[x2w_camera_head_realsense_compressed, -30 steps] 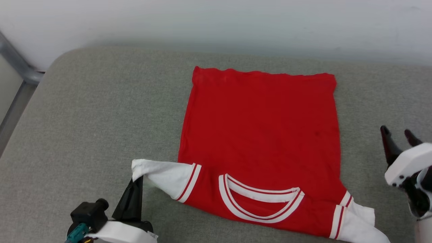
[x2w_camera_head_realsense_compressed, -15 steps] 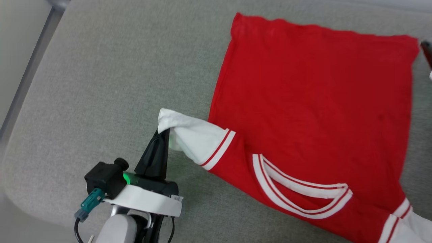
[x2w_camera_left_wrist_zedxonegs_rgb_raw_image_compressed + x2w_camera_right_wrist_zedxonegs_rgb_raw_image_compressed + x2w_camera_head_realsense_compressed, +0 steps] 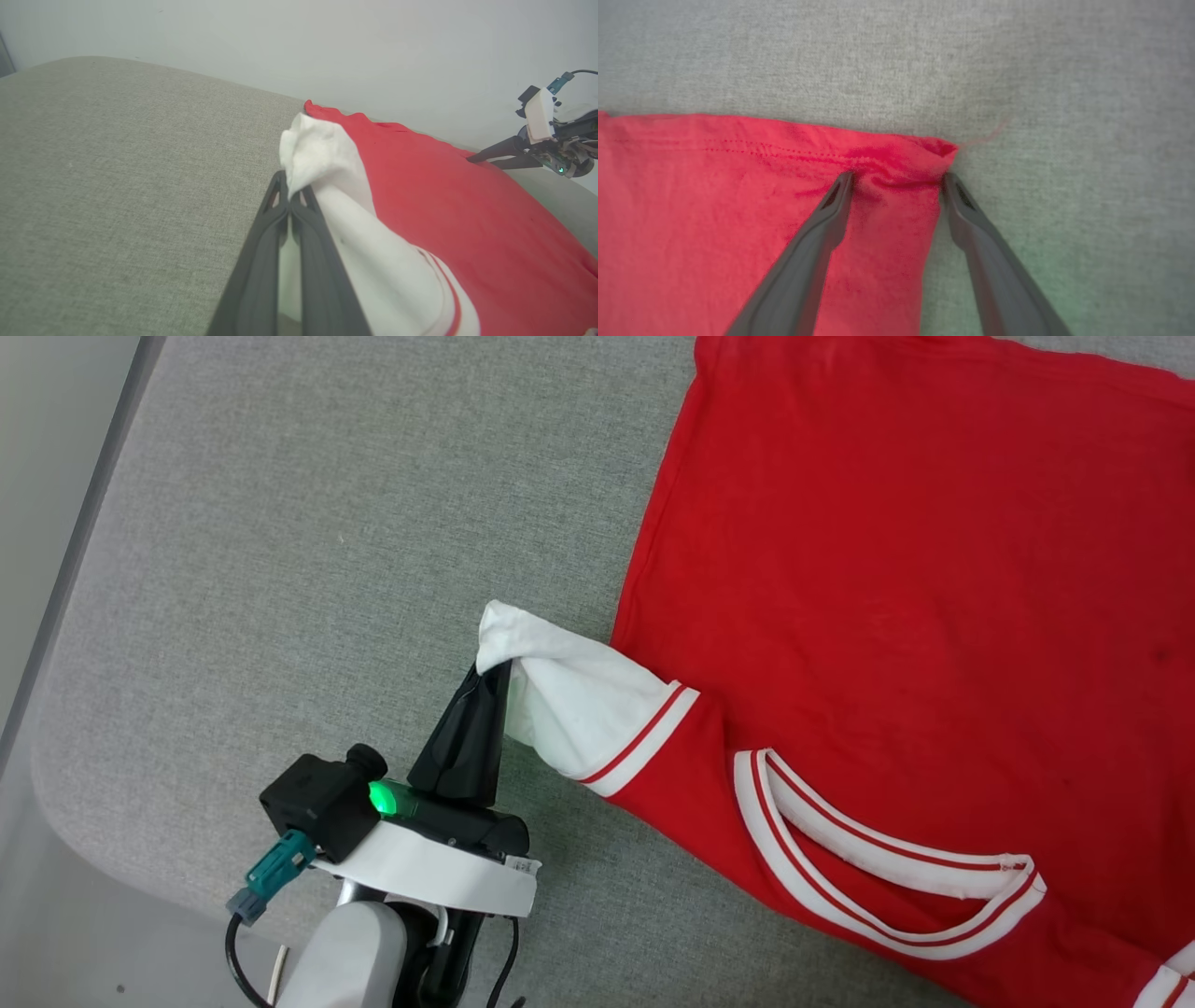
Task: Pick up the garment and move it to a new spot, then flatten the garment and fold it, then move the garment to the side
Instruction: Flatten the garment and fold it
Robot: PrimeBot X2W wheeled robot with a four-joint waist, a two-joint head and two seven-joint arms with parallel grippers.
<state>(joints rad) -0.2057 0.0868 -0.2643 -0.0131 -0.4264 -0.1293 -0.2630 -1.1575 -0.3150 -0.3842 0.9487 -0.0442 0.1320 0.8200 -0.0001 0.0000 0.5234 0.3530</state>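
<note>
Looking at this one, the whole thing hinges on two opposite corners of the garment [image 3: 887, 569]. It lies spread out back-side up on the grey cushion [image 3: 280, 569], collar [image 3: 887, 905] end toward the robot, hem [image 3: 738, 135] at the far end, so its long axis runs straight away from the body.

Left jaws are pinched tight on the tip of the white sleeve [image 3: 579, 709], holding it bunched and raised a bit off the cushion, on the near left side of the shirt. Right jaws are spread wide and holding nothing. They sit right at the far hem corner [image 3: 943, 149], one finger on the red cloth, the other just off the side edge over bare cushion, with the corner between the tips and slightly ahead of them.

So the right arm is the nearer one to the hem. My guess is it needs to nudge forward a touch and close on that corner before any stretching flat. Close too early and it probably grabs only the side edge.
</note>
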